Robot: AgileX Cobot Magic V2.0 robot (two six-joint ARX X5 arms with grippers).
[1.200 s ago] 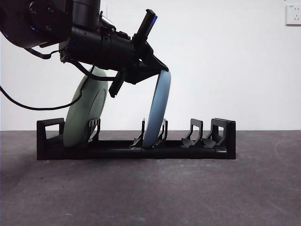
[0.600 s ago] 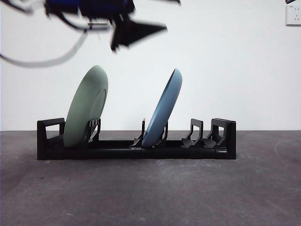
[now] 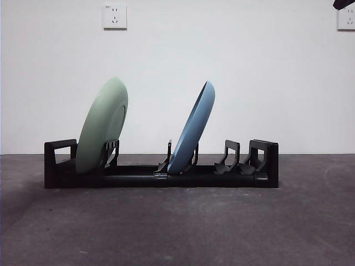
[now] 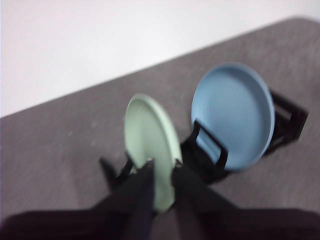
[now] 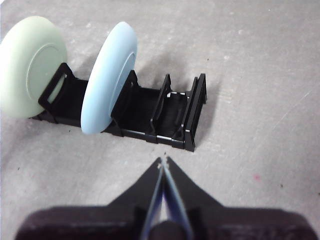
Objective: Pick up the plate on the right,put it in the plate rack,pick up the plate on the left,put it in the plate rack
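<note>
The black plate rack point(image 3: 161, 178) lies across the table with two plates standing in its slots. A pale green plate point(image 3: 102, 127) leans in the left-end slot and a blue plate point(image 3: 193, 130) leans in the middle slot, both tilted to the right. My left gripper point(image 4: 162, 167) hovers high above the rack, blurred, open a little with nothing held; below it are the green plate point(image 4: 150, 140) and the blue plate point(image 4: 232, 115). My right gripper point(image 5: 163, 161) is shut and empty, off the end of the rack point(image 5: 150, 115).
Two divider pairs at the rack's right end point(image 3: 244, 160) hold nothing. A black arm tip point(image 3: 344, 3) shows at the top right corner. Grey tabletop point(image 3: 177, 227) stretches in front of the rack, with a white wall behind.
The arm that held the blue plate's rim let go and rose out of the front view. The blue plate settled leaning further right in its slot.
</note>
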